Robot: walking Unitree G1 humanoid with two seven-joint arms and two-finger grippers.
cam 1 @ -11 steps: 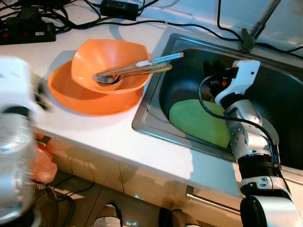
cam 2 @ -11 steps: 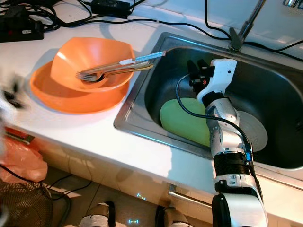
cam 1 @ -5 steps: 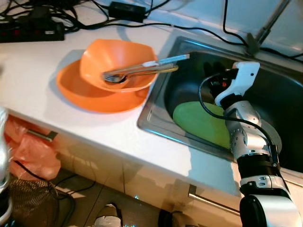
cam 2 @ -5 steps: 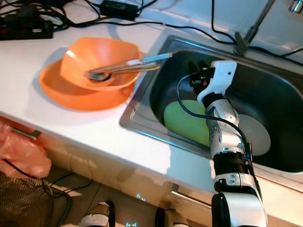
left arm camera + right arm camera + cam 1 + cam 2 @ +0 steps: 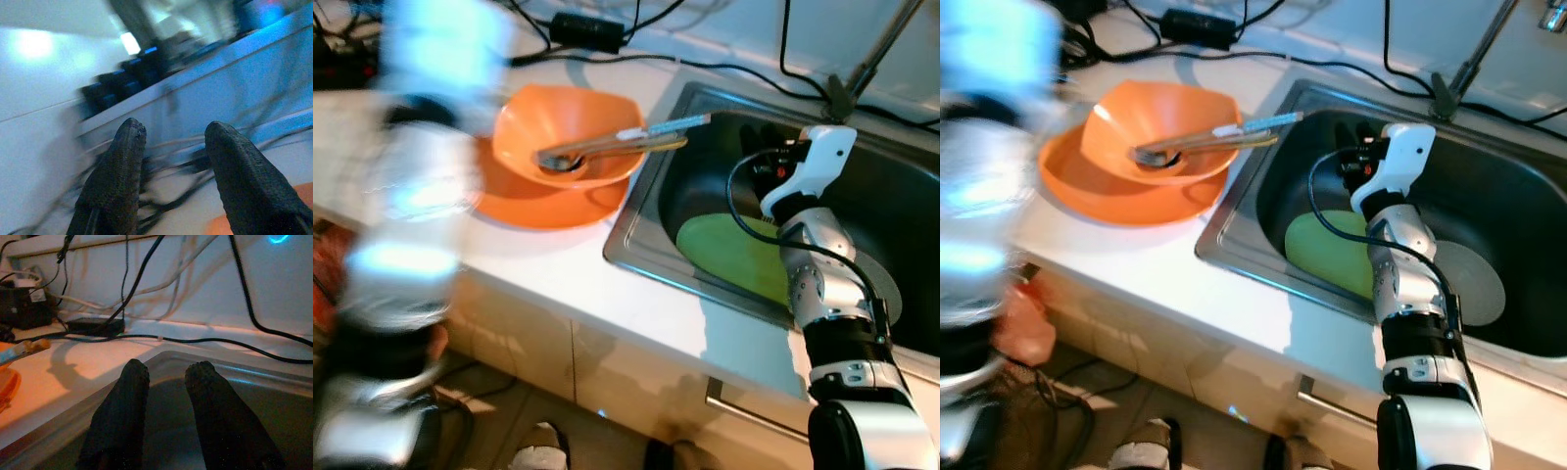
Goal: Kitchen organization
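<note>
In sink (image 5: 636, 211): our right gripper (image 5: 164, 382) hovers empty, fingers slightly parted, above green plate (image 5: 729, 255). Left gripper (image 5: 171, 147) blurred, spread, empty. Orange bowl (image 5: 563, 127) on counter. Next, we judge: grasp plate rim.

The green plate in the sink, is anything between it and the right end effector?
Nothing visible. The right end effector hangs open over the sink just beyond the green plate, with bare basin between them.

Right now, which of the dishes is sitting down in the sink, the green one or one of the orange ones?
The green plate, lying in the sink basin below the right claw. The orange bowl and orange plate are stacked on the counter.
</note>
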